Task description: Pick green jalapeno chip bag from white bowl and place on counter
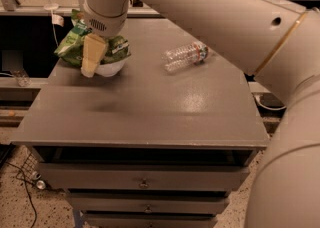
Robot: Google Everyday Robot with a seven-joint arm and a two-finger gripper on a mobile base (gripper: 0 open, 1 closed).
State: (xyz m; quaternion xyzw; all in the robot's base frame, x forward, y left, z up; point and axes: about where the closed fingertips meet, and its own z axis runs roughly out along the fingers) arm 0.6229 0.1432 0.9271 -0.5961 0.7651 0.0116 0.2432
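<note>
- The end effector (93, 56) is hanging at about 10 o'clock from the middle of the bench (150, 112), directly in front of the white bowl (111, 68) as seen from the camera.
- Its cream-coloured tip is pointing down and overlapping the bowl's near rim and the bag. Whether it is open or closed, or gripping anything, cannot be told from this view.
- The green jalapeno chip bag (70, 49) is sitting in the white bowl, crumpled and tilted. Its green foil is spilling past the rim toward 9 o'clock, and a smaller part is showing at the 3 o'clock side of the end effector.
- The white bowl is resting on the bench top near its far-left corner, with only its lower front curve showing under the bag and the end effector.
- A clear plastic bottle (185, 56) is lying on its side at about 2 o'clock from the bench's middle, well apart from the bowl.
- The thick cream arm (215, 17) is reaching in from the right edge, crossing above the far side of the bench toward 10 o'clock.
- Grey drawers (144, 177) are showing below the bench top at 6 o'clock.
</note>
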